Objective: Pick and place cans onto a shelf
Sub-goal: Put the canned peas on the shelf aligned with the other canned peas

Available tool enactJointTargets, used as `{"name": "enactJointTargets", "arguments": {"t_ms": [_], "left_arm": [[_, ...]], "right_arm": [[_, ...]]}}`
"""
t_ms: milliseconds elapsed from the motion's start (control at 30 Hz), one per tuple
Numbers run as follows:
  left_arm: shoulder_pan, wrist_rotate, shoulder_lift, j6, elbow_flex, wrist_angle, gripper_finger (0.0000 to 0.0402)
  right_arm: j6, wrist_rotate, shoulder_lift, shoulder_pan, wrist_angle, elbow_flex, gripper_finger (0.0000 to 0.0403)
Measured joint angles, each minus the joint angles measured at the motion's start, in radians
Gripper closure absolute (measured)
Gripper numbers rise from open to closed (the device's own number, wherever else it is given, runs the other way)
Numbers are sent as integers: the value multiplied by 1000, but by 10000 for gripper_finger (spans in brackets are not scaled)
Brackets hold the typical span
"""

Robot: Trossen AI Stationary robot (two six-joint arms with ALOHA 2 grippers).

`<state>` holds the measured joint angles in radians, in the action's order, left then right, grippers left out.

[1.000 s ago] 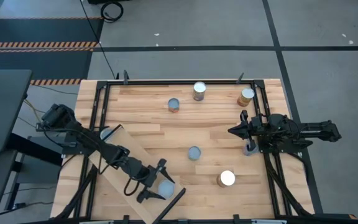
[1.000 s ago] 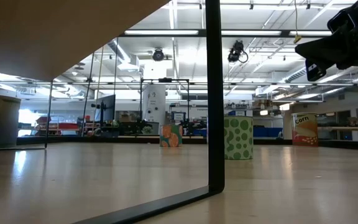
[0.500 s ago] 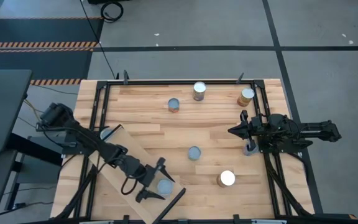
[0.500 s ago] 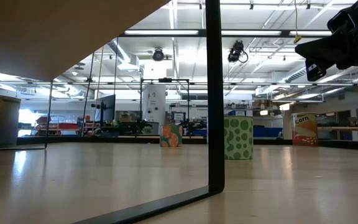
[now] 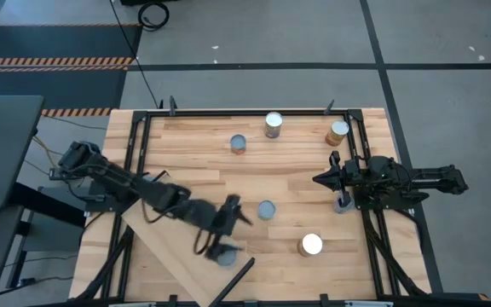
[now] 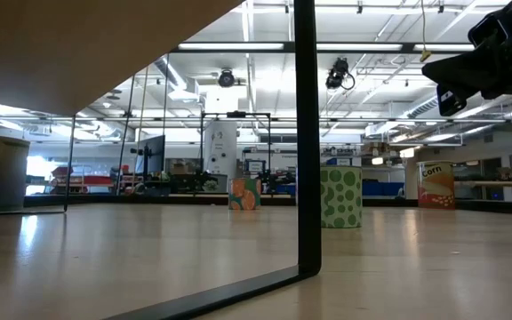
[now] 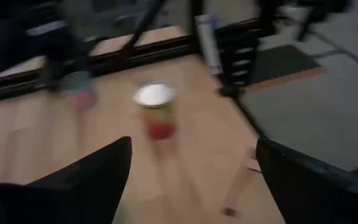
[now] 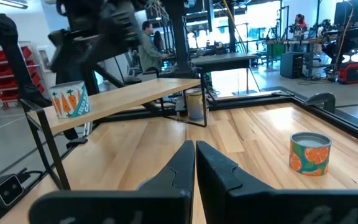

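Since the earlier frame we see the left gripper [image 5: 231,213] lifted off the shelf [image 5: 164,247], jaws wide, empty, one can [image 5: 225,256] left standing on the shelf end, right gripper [image 5: 324,180] waiting at counter [image 5: 297,162] edge, jaws closed, empty.

A grey floor [image 5: 450,34] with dark seams surrounds the butcher-block table [image 5: 297,166]. Hazard-striped tape [image 5: 54,61] marks it. Beyond, long ceiling lights [image 6: 238,46] brighten a wide workshop with red bins [image 8: 33,68].
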<state>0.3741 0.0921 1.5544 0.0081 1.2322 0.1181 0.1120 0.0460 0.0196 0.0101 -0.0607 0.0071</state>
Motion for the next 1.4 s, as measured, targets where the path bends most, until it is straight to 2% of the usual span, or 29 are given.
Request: {"name": "enactJointTargets", "arguments": {"t_ms": [233, 467, 800, 1167, 1400], "left_arm": [[-159, 2, 147, -152, 158, 164, 54], [-258, 5, 263, -292, 172, 168, 54], [-273, -49, 363, 34, 171, 172, 54], [-275, -51, 404, 107, 171, 166, 51], [-290, -114, 416, 222, 170, 175, 51]], "right_arm": [[0, 0, 0, 0, -15, 0, 381], [0, 0, 0, 0, -18, 0, 381], [0, 0, 0, 0, -18, 0, 381], [0, 0, 0, 0, -19, 0, 381], [0, 0, 0, 0, -19, 0, 381]]}}
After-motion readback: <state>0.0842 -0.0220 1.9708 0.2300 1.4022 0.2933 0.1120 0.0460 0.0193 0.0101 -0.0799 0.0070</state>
